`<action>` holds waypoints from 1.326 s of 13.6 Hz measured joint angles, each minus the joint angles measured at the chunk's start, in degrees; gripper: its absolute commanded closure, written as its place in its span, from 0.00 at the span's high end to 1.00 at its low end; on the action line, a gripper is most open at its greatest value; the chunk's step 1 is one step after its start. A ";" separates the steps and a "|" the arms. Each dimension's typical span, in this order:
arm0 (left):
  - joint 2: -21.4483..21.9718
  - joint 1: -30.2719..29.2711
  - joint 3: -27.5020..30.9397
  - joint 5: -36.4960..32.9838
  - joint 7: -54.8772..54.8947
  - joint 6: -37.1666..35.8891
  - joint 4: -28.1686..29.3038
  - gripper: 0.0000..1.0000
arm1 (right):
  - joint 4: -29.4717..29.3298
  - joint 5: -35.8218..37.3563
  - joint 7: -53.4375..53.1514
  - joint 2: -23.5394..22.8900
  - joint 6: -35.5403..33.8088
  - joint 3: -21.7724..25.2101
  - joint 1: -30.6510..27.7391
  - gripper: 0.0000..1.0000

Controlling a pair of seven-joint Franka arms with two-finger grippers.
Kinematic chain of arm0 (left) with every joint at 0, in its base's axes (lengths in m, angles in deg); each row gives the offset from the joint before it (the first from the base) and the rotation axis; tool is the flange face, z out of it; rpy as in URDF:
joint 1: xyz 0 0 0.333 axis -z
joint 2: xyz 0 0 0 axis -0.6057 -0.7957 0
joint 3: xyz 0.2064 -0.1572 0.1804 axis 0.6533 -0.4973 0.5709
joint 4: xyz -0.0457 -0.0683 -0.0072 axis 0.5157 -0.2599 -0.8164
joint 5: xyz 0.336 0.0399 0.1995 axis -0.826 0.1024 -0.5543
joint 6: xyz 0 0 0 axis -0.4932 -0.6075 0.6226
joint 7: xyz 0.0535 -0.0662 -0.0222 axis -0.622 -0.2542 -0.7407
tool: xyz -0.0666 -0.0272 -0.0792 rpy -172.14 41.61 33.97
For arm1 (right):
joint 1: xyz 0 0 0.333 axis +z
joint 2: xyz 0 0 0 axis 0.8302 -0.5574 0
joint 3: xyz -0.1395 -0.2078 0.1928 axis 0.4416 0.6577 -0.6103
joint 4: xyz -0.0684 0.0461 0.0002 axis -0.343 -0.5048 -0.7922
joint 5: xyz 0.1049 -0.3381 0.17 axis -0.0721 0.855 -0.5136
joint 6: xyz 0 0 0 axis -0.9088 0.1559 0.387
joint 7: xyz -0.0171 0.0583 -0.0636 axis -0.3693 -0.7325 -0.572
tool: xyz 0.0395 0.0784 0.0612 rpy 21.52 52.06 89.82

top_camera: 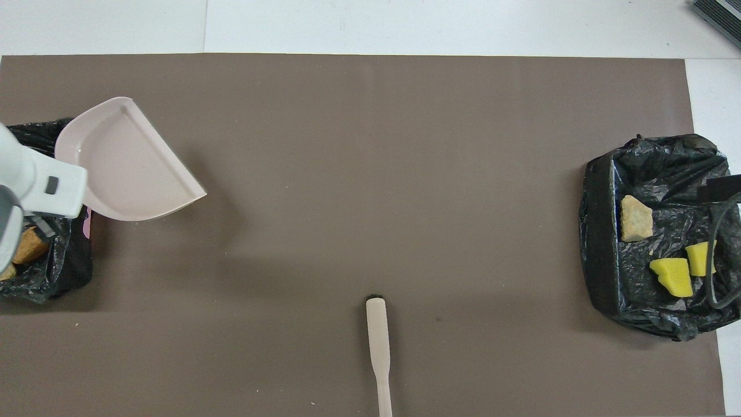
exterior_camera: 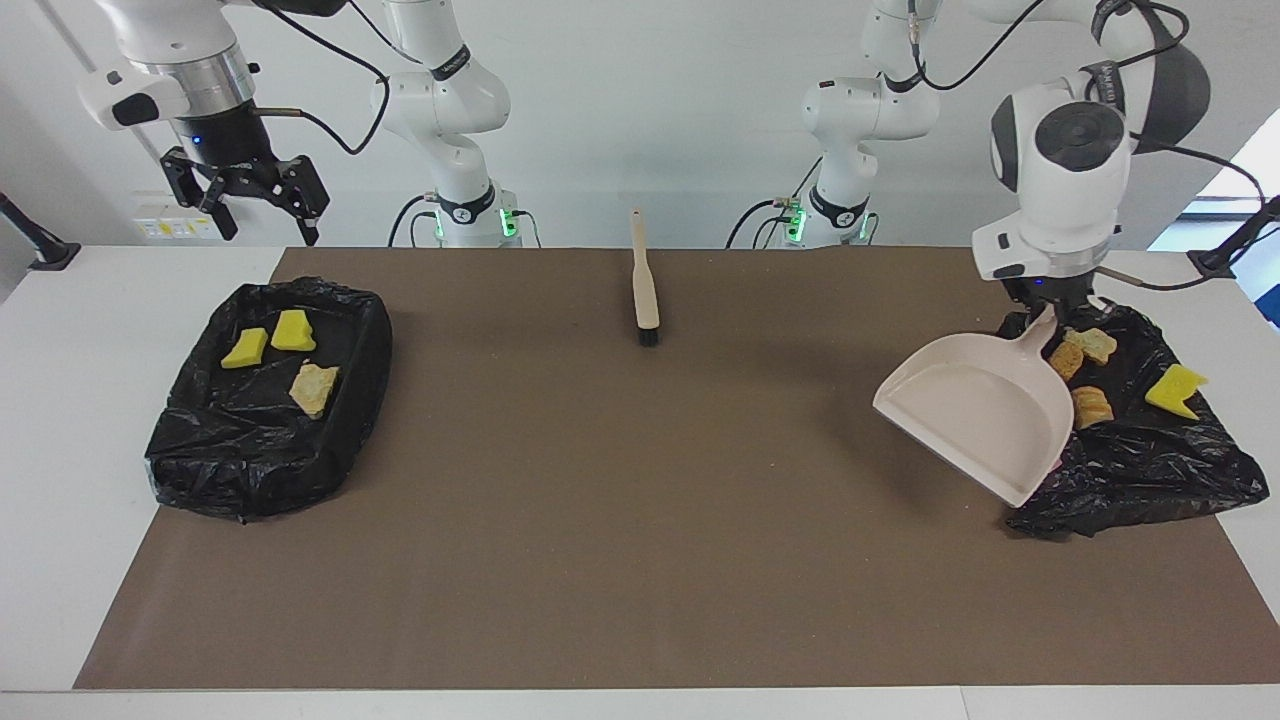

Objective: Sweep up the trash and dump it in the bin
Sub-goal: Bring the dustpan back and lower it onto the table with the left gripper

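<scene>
A white table (exterior_camera: 60,420) carries a broad brown mat (exterior_camera: 640,520) that covers most of its top. On the mat sit two bins lined with black bags, one at each end.

The bin at the right arm's end (exterior_camera: 265,400) holds three pieces of trash: two yellow sponge chunks (exterior_camera: 245,348) (exterior_camera: 292,331) side by side and a tan bread-like lump (exterior_camera: 315,387) farther from the robots than they are.

The bin at the left arm's end (exterior_camera: 1130,450) holds four pieces: three tan-brown bread lumps (exterior_camera: 1090,345) (exterior_camera: 1064,362) (exterior_camera: 1090,407) close together and one yellow chunk (exterior_camera: 1174,390) toward the outer edge of the bag.

A beige dustpan (exterior_camera: 975,412) hangs tilted in the air, its pan over the mat just beside that bin, its inside bare. The left tool (exterior_camera: 1045,300) is closed on the dustpan's handle, above the bin's edge.

A beige brush (exterior_camera: 645,280) with dark bristles lies on the mat midway between the bins, near the robots' edge, handle toward the robots.

The right tool (exterior_camera: 258,195) hangs high over the table's edge near the other bin, fingers spread apart and gripping nothing; this arm waits.
</scene>
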 measured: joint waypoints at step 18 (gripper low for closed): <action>-29.55 31.39 0.06 19.56 -63.65 4.34 -25.31 0.00 | -2.31 0.42 9.36 0.32 -11.20 -0.15 0.21 1.00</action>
